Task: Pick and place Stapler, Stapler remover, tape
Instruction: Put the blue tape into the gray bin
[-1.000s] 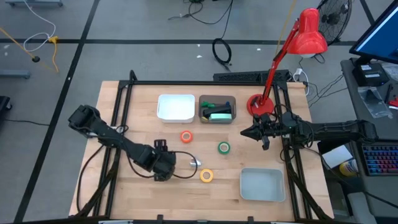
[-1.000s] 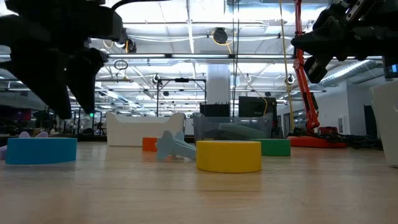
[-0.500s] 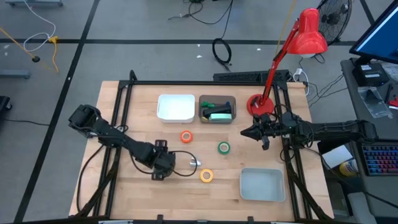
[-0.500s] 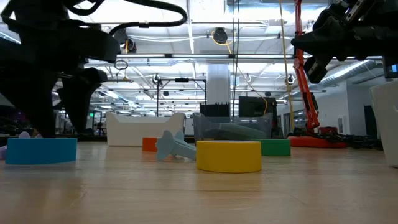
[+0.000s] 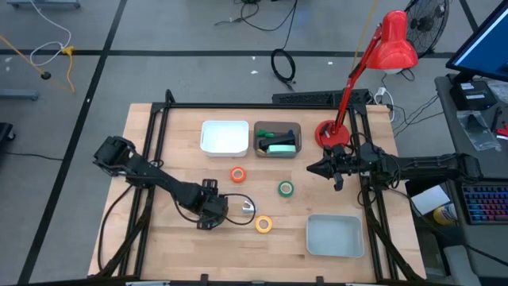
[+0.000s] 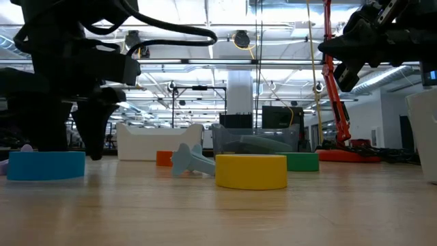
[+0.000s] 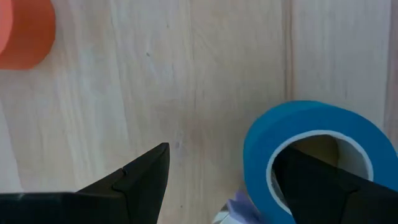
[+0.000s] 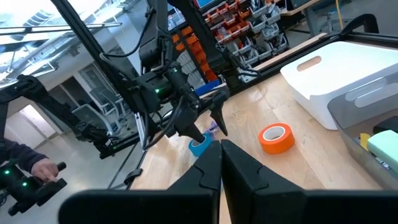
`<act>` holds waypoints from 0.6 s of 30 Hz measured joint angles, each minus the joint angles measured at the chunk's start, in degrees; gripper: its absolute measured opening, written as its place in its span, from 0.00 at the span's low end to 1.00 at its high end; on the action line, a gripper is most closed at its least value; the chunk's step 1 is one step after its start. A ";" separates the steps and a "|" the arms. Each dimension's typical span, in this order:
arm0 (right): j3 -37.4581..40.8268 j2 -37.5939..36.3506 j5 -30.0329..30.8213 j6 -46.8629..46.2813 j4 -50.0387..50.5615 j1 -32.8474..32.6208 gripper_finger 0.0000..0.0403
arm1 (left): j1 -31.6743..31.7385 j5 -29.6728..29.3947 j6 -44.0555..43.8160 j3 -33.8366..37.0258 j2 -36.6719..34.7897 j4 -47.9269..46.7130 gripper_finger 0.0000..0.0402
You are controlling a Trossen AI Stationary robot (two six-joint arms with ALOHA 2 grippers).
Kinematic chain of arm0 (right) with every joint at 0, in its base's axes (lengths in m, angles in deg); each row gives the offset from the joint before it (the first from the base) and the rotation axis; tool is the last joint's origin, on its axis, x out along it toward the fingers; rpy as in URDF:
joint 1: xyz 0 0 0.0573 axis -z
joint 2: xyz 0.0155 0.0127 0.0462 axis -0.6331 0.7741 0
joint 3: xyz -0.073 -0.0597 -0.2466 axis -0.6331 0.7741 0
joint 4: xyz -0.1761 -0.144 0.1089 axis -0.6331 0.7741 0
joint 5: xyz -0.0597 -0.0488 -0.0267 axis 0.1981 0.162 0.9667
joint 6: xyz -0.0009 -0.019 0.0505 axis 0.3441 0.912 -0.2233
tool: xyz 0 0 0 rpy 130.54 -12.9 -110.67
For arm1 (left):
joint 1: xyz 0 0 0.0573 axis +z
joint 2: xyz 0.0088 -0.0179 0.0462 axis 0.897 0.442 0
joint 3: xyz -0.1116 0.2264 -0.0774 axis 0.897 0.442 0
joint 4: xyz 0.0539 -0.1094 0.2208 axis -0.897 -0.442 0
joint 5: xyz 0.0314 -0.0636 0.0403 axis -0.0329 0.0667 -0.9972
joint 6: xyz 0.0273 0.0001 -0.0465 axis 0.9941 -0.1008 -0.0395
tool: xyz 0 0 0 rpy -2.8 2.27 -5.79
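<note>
Blue tape (image 7: 311, 149) lay flat on the desk (image 5: 167, 159), near-left, with the left claw (image 7: 221, 177) spread wide, one finger inside its core and nothing held. For a sound grip, the finger outside should have met the wall squarely before closing. Right claw (image 5: 312, 169) waited shut and empty, far-right.

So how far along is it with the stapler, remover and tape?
Done: a green item lies in the clear bin. In hand: the open left gripper straddles the blue tape. Left: orange, green and yellow tape on the table. The right gripper waits shut.
</note>
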 joint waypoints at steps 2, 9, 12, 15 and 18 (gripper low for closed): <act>0.00 0.00 -0.01 0.00 0.02 -0.02 0.01 | 0.33 0.06 -0.89 0.00 -0.01 0.00 0.70; 0.00 0.00 0.10 -0.02 0.01 -0.02 0.01 | 1.49 5.38 -1.45 -0.03 -0.02 0.04 0.47; 0.00 0.00 1.29 -0.04 0.01 -0.04 0.01 | 2.13 8.13 -1.48 -0.05 0.00 0.29 0.29; 0.00 0.00 1.43 -0.04 0.01 -0.04 0.01 | 2.74 10.34 -1.42 -0.10 -0.02 1.02 0.10; 0.00 0.00 1.41 -0.04 0.00 -0.04 0.01 | 3.55 11.54 -1.78 -0.14 -0.02 1.60 0.09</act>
